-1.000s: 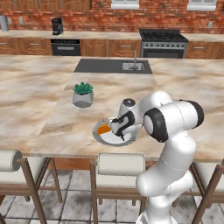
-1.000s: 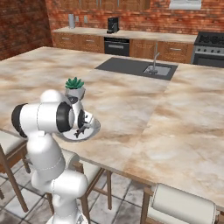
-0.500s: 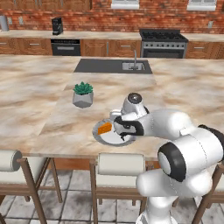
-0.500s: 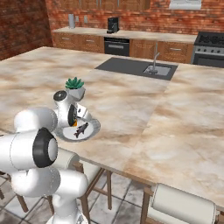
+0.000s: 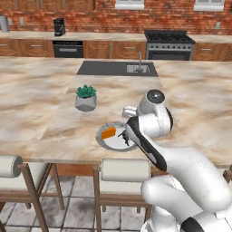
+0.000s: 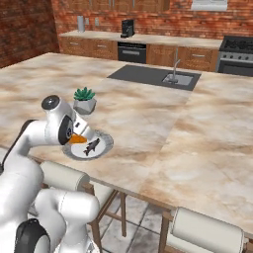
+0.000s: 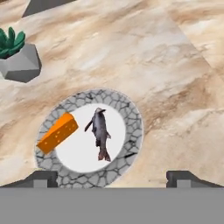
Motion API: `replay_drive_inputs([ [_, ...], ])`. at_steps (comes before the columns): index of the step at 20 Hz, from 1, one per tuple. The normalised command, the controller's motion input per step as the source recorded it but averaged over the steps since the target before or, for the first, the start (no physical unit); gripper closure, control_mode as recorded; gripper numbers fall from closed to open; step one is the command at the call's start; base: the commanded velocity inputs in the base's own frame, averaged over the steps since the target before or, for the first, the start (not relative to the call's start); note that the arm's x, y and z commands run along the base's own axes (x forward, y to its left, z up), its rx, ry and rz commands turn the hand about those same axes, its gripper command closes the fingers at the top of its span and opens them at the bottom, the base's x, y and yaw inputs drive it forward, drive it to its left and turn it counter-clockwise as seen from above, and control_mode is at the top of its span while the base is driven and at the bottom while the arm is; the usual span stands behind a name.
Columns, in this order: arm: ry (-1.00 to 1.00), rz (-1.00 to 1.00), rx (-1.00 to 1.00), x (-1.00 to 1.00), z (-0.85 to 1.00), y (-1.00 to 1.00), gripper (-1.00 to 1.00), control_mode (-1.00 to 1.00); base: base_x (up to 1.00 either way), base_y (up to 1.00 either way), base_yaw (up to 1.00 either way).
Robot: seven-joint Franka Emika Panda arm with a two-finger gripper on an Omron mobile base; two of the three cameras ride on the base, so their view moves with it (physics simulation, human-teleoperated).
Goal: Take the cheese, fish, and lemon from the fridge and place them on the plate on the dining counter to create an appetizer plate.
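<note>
Hovering over the plate point(image 7: 131, 118), the gripper point(image 7: 111, 177) has its jaws spread wide with nothing between them, both dark fingertips point(image 7: 41, 177) poking up at the bottom of the hand view, one off the plate's 7 o'clock rim and the other out past its 4 o'clock.

On the plate, the fish point(image 7: 100, 133) lies right in the middle, head toward 12 and tail toward 6. The cheese point(image 7: 57, 132) wedge sits at about 9 o'clock, overlapping the patterned rim a bit, close beside the fish but not touching. My read: both got set so there's still white space at 6 to 8 o'clock for the lemon, which I'd guess is still in the fridge.

Room-wise, the plate sits near the stool-side edge of the dining counter point(image 5: 45, 99), so reaching in is easy. The small potted plant point(image 5: 85, 98) is off at 10 o'clock, near but clear. The sink point(image 5: 115, 68) is well apart at 12. Loads of bare marble toward 3 o'clock.
</note>
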Motion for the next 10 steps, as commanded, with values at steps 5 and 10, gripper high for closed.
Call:
replay_drive_inputs([
  [5, 0.21, -0.16, 0.20, -1.00, 1.00, -0.27, -1.00, -1.00, 0.00, 0.00, 0.00],
  [10, 0.27, -0.10, 0.07, -0.66, 0.44, -0.04, -1.00, -1.00, 0.00, 0.00, 0.00],
])
